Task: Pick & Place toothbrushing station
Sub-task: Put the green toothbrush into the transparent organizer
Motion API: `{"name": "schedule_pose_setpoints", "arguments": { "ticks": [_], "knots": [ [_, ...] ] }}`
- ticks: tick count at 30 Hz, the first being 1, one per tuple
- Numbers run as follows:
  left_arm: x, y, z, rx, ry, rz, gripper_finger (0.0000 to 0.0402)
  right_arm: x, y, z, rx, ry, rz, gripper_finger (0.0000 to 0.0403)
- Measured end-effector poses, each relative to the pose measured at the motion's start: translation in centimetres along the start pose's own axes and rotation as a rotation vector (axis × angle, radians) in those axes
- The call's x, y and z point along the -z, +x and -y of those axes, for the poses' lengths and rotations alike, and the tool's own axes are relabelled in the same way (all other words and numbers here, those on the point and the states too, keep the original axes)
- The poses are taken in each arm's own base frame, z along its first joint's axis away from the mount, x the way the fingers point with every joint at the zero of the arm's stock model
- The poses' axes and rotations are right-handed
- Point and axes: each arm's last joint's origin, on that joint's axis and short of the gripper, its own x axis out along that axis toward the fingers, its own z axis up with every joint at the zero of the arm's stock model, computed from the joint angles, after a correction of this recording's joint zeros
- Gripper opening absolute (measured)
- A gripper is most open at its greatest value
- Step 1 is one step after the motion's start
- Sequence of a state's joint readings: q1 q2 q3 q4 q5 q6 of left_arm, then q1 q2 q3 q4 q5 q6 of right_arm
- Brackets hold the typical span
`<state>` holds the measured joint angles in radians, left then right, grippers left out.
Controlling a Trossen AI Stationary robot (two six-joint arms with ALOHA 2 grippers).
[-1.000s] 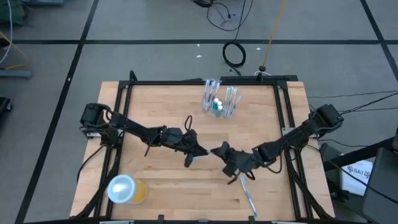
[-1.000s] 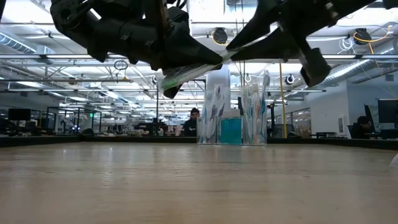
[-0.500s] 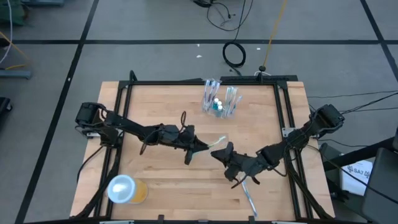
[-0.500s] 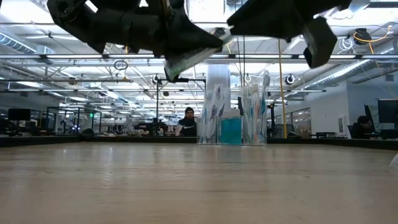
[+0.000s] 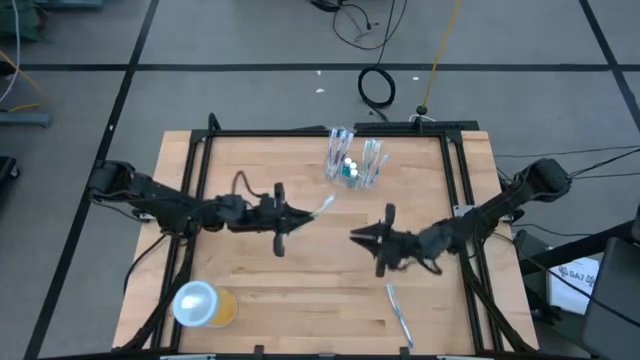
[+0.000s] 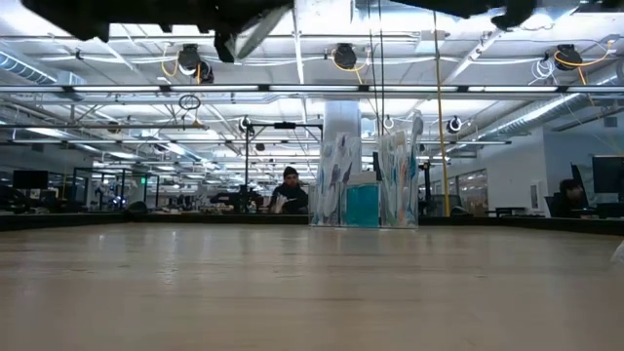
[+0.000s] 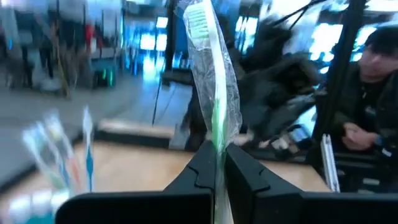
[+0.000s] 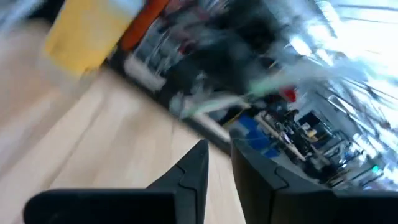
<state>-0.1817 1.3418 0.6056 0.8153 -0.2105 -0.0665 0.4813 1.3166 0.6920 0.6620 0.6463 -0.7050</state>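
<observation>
A clear plastic cup point(image 5: 354, 160) of several toothbrushes and teal tubes stands at the table's far middle; it also shows in the low view point(image 6: 366, 180). My left gripper point(image 5: 298, 213) is shut on a wrapped pale-green toothbrush point(image 5: 320, 206), high above the table's middle and near-left of the cup. My right gripper point(image 5: 355, 237) is open and empty, to the right of the left one and apart from the brush. Another wrapped toothbrush point(image 5: 398, 312) lies flat on the table near the front edge. My left gripper point(image 7: 219, 155) pinches the wrapped toothbrush by its handle point(image 7: 217, 138) between its two fingers. The fingers come level from the table's left side and lie along the brush. The brush sticks out past the fingertips, bristle head point(image 7: 199, 18) foremost, lifted clear of the table.
An orange-yellow cup with a white lid point(image 5: 205, 305) lies at the near left corner. A black frame point(image 5: 455, 190) runs around the table's edges. People sit in the room beyond the table point(image 6: 288, 190).
My left gripper has risen and drawn back toward the table's left and far side, carrying the toothbrush, which now points toward the cup. My right gripper, which stood at the brush's other end a second ago, is now apart from it; it has risen and drawn right.
</observation>
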Motion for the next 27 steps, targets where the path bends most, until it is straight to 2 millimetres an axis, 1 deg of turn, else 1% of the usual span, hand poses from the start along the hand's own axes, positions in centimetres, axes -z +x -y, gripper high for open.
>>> {"name": "schedule_pose_setpoints", "arguments": {
  "ticks": [2, 4, 6, 8, 11, 14, 17, 22, 27],
  "knots": [
    [0.2, -0.6, 0.4, 0.019, 0.037, 0.054, 0.0008, 0.7, 0.3, 1.2, 0.062, 0.148, 0.106, 0.0064],
    [0.7, -0.8, 0.6, 0.032, 0.042, 0.068, 0.0008, 1.6, 0.7, 2.5, 0.096, 0.32, 0.213, 0.0064],
    [1.2, -0.9, 0.7, 0.029, 0.044, 0.074, 0.0008, 2.7, 1.3, 3.3, 0.062, 0.49, 0.296, 0.0064],
    [1.4, -0.6, 0.6, 0.008, 0.051, 0.108, 0.0009, 3.9, 2.3, 3.5, -0.024, 0.578, 0.316, 0.0064],
    [1.5, -0.2, 0.5, 0.005, 0.084, 0.183, 0.0009, 5.4, 3.8, 3.4, -0.116, 0.638, 0.301, 0.0064],
    [1.7, 0.2, 0.5, 0.02, 0.088, 0.223, 0.0008, 6.3, 5.3, 2.9, -0.116, 0.675, 0.268, 0.0064],
    [2.0, 0.5, 0.5, 0.015, 0.084, 0.246, 0.0008, 6.5, 6.7, 2.5, -0.117, 0.691, 0.255, 0.0064],
    [2.6, 0.8, 0.4, 0.012, 0.085, 0.249, 0.0014, 6.1, 8.8, 1.9, -0.115, 0.693, 0.262, 0.0067],
    [2.6, 0.8, 0.4, 0.022, 0.089, 0.245, 0.0007, 5.8, 10.4, 1.5, -0.119, 0.745, 0.265, 0.009]
  ]
}}
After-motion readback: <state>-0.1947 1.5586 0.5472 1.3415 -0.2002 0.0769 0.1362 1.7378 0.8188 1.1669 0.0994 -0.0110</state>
